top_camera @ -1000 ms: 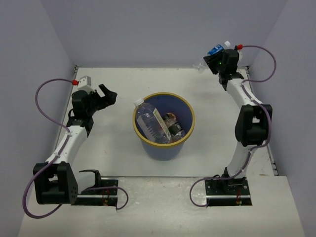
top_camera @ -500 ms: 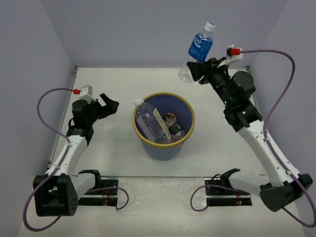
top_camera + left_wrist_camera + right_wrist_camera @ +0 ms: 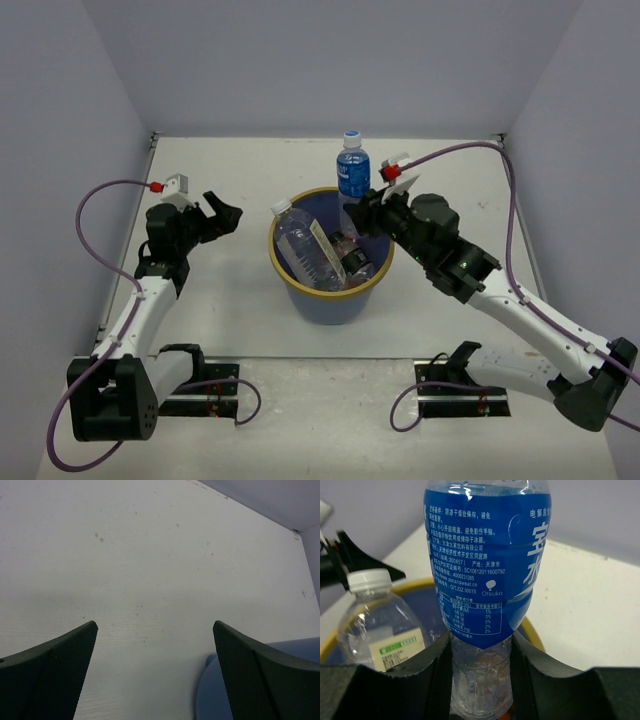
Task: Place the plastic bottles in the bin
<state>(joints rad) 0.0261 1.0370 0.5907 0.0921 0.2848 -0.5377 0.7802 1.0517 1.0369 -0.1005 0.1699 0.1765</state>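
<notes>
Swung in from the far corner to just over the bin (image 3: 330,305) rim, gripping the blue-labelled bottle (image 3: 352,175) in closed right fingers (image 3: 365,213), left fingers (image 3: 218,212) spread empty: ready for release.

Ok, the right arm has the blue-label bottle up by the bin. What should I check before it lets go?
1. Grip: ok. The right claw is shut on the lower end of the blue-label bottle, which stands upright.
2. Bottle over the bin opening: cannot tell. It sits right at the far rim.
3. Room inside: ok. The white-capped bottle leans on the left, with free space on the right.
4. Left claw out of the way: ok. It is open, off to the bin's left.
</notes>
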